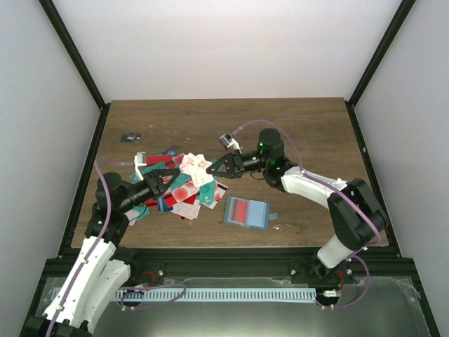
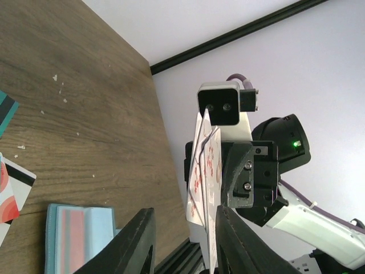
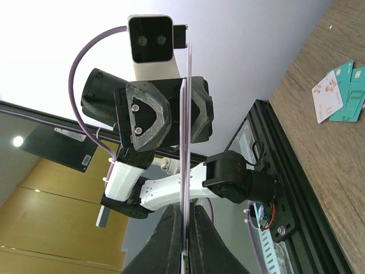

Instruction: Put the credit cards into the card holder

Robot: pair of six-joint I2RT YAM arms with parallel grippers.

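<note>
My right gripper point(image 1: 212, 168) is shut on three white credit cards with red blotches point(image 1: 197, 168) and holds them roughly flat above the card pile point(image 1: 184, 193). In the right wrist view the held cards point(image 3: 186, 131) show edge-on between the shut fingers point(image 3: 171, 240). My left gripper point(image 1: 175, 177) faces it, open. In the left wrist view the held cards point(image 2: 206, 165) show between my spread fingers point(image 2: 137, 242), close to the right one. The teal-blue card holder point(image 1: 247, 212) lies open on the table with a red card in it; it also shows in the left wrist view point(image 2: 80, 234).
Loose red, teal and white cards lie spread at the table's left middle. A small black object point(image 1: 130, 137) lies at the far left. A few cards point(image 3: 339, 91) lie on the wood in the right wrist view. Black frame posts border the table.
</note>
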